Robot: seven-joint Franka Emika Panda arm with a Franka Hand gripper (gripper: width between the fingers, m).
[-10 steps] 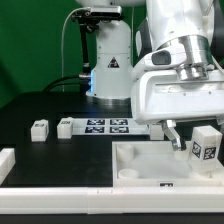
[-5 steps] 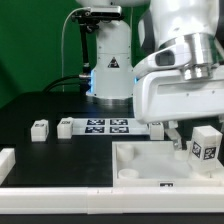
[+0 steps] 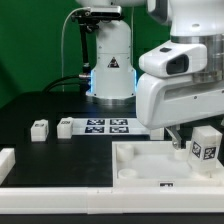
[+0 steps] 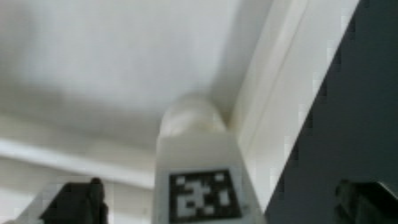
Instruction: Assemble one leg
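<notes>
The black table fills the exterior view, and my white arm bulks over it from one to four o'clock. Below the arm, from five to three o'clock, lies the large white tray-like piece. At the centre, just beyond the tray's far wall, sits the marker board.

The leg stands upright at about four o'clock of the tray-like piece, by its near right corner, with its marker tag facing the camera. From out there the arm's housing covers most of my gripper, so that view does not say how my jaws stand.

The wrist view settles it. My gripper is spread wide, with the two dark fingers well apart on either side of the leg. Neither one touches it, so I am holding nothing. This view also shows the leg's rounded foot lying close against the tray's raised wall. Neither view tells me whether the leg's foot sits in a socket.

Only the exterior view shows the loose parts. Two small white blocks, one and the other, sit at nine o'clock beside the marker board. Another white part is cut off by the edge at eight o'clock.
</notes>
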